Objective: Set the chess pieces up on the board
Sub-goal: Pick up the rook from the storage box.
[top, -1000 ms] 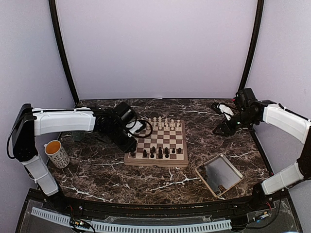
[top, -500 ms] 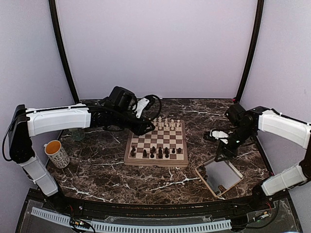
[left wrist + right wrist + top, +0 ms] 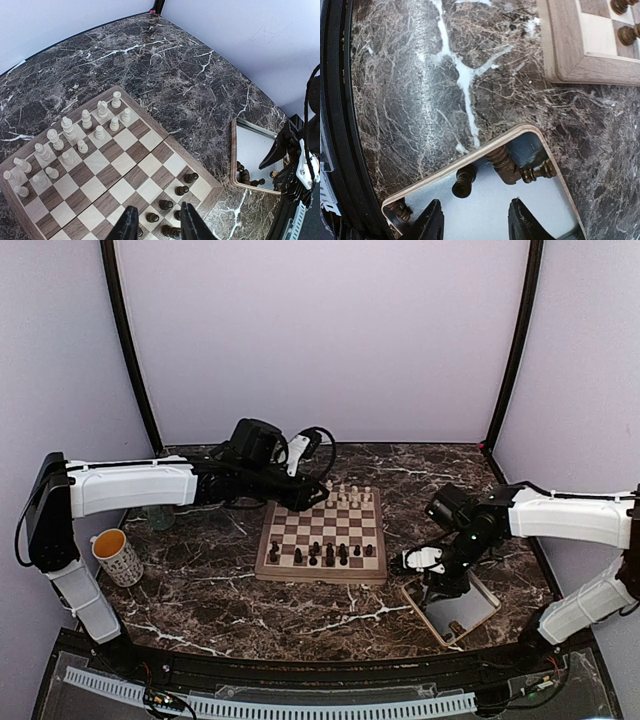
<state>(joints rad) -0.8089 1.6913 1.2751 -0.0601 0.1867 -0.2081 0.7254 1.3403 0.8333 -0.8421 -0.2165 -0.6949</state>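
Hovering over the left corner of the beige tray (image 3: 465,595), the right hand (image 3: 476,222) has its fingers parted and empty. It is lined up above the dark chess pieces (image 3: 506,167) lying loose inside, at least 4 of them, evidently to pick 1 up. More dark pieces stand unevenly on the near 2 rows of the board (image 3: 320,577), mid-tabletop. Pale chessmen (image 3: 65,130) fill the far 2 rows. The left hand (image 3: 159,225) hangs above the board's near half, fingers apart and holding nothing. Setup judged partly complete.
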